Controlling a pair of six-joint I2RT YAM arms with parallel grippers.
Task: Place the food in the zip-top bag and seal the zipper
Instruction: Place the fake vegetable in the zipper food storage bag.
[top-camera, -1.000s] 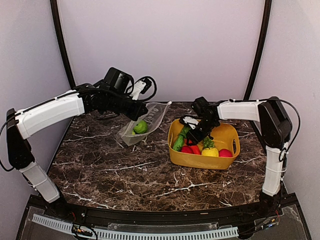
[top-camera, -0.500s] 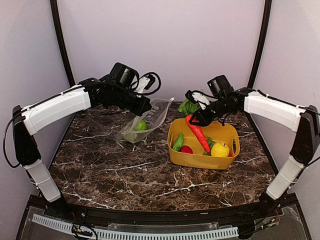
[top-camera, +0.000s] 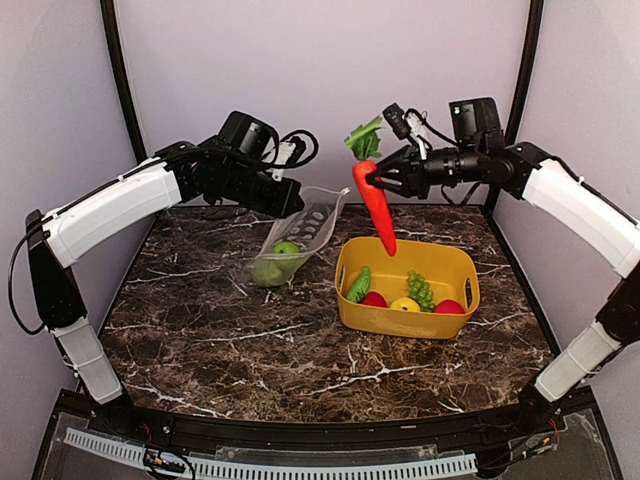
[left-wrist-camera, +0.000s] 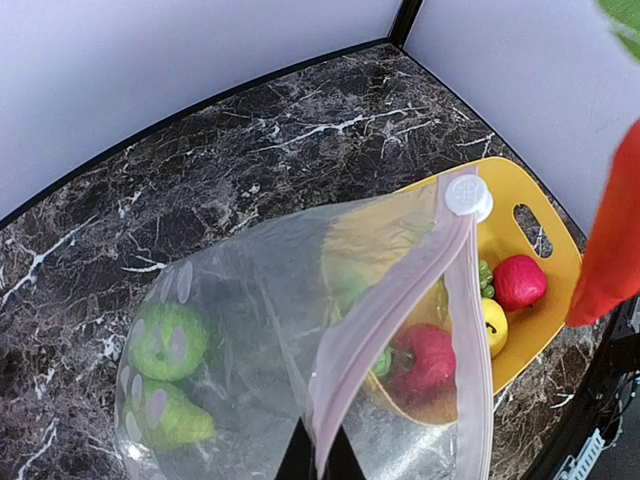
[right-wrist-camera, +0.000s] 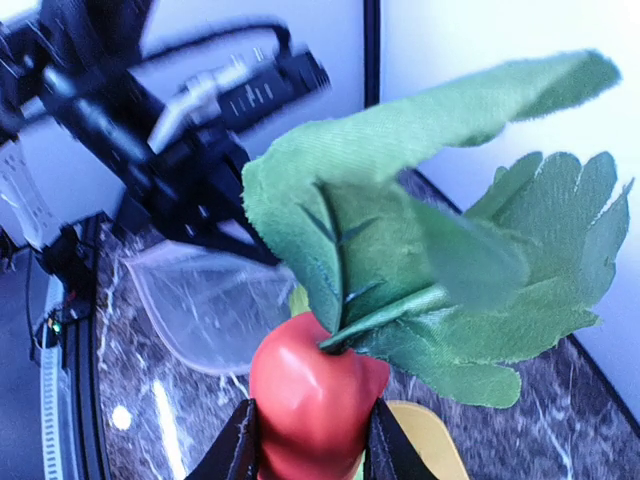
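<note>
1. Carrot (top-camera: 375, 205) hangs tip-down in the air over the far-left corner of the yellow basket (top-camera: 400, 325). The right gripper (top-camera: 371, 180) pinches it just below the leafy top.
2. Left gripper (left-wrist-camera: 320, 462) is pressed together on the pink zipper strip (left-wrist-camera: 390, 310). It holds the mouth of the bag (top-camera: 295, 240) up, while the bag's bottom rests on the marble table (top-camera: 250, 340).
3. White slider (left-wrist-camera: 468, 195) sits at the strip's far end.
4. Two green pieces (left-wrist-camera: 168, 340) lie inside the bag.
5. Basket contents are a cucumber (top-camera: 358, 284), red balls (top-camera: 374, 299), a lemon (top-camera: 405, 304) and grapes (top-camera: 421, 290).
</note>
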